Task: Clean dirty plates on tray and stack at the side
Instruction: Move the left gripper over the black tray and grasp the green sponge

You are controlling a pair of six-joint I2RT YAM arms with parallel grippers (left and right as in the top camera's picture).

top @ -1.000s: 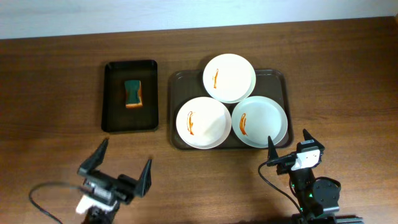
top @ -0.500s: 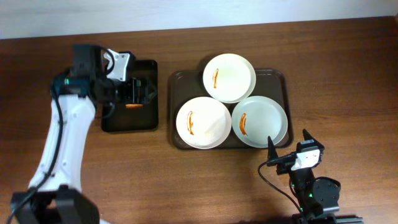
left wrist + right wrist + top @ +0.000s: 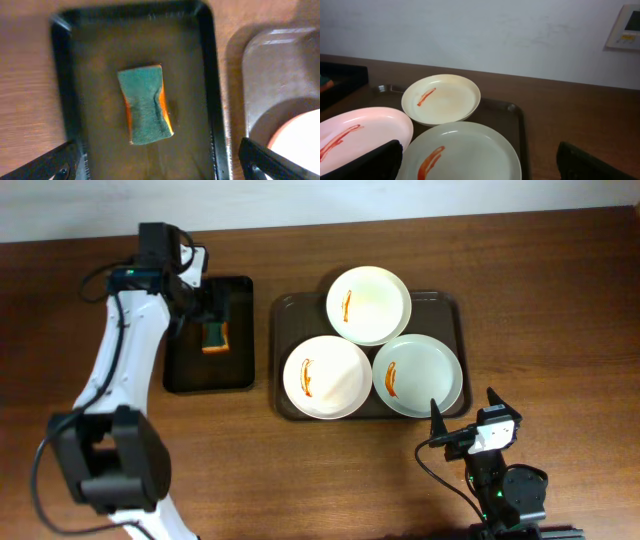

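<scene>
Three white plates lie on the dark brown tray (image 3: 290, 315), each with an orange-red streak: one at the back (image 3: 368, 305), one front left (image 3: 326, 377), one front right (image 3: 418, 375). My left gripper (image 3: 214, 315) hangs open over a green and orange sponge (image 3: 215, 338) on the small black tray. In the left wrist view the sponge (image 3: 145, 105) lies ahead of the left gripper (image 3: 160, 167), between the spread fingers and untouched. My right gripper (image 3: 462, 406) stands open just in front of the brown tray, facing the nearest plate (image 3: 465, 155), with nothing in it.
The small black tray (image 3: 180, 375) sits left of the brown tray, with a strip of bare table between them. The brown tray's corner (image 3: 270, 75) and a plate edge (image 3: 300, 142) show at the right of the left wrist view. A pale wall lies behind the table.
My left arm has swung from the table's front left up to the black tray and now sits over the sponge. The right arm and the plates have not moved.
</scene>
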